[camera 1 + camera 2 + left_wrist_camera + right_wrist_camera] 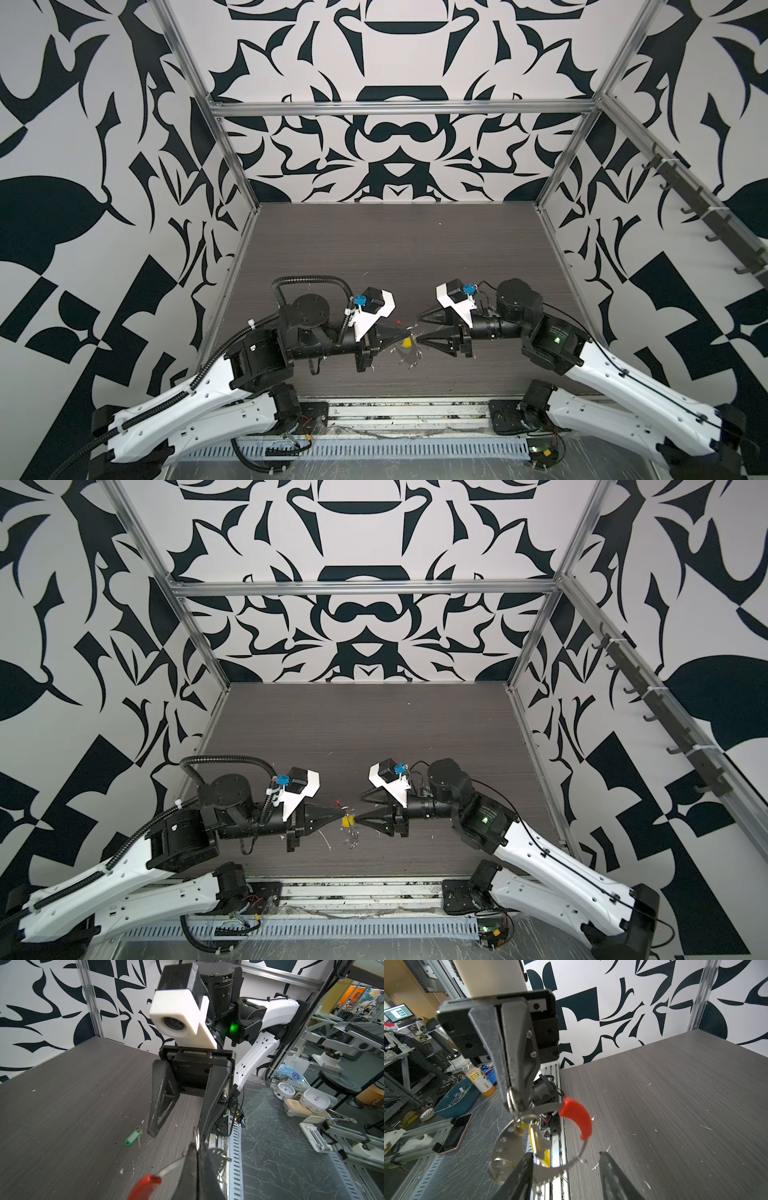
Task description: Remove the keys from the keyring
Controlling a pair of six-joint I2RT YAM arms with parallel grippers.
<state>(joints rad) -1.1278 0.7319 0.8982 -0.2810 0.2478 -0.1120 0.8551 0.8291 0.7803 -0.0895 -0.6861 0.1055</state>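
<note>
Angled in from both lower corners, nearly tip to tip; pinched tight at left tool [409,331], spread apart at right tool [419,329].

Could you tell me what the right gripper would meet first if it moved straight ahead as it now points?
Most likely the keyring, hanging from the shut left gripper, with the yellow-tagged key just beside it; depth is unclear.

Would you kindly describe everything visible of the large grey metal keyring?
The keyring is a thin, flat grey metal hoop, pierced with small holes, with a curved red plastic section on its rim. It hangs in the air, pinched in the shut left gripper; a yellow-tagged key dangles from it. The open right gripper faces it, contact unclear.
</note>
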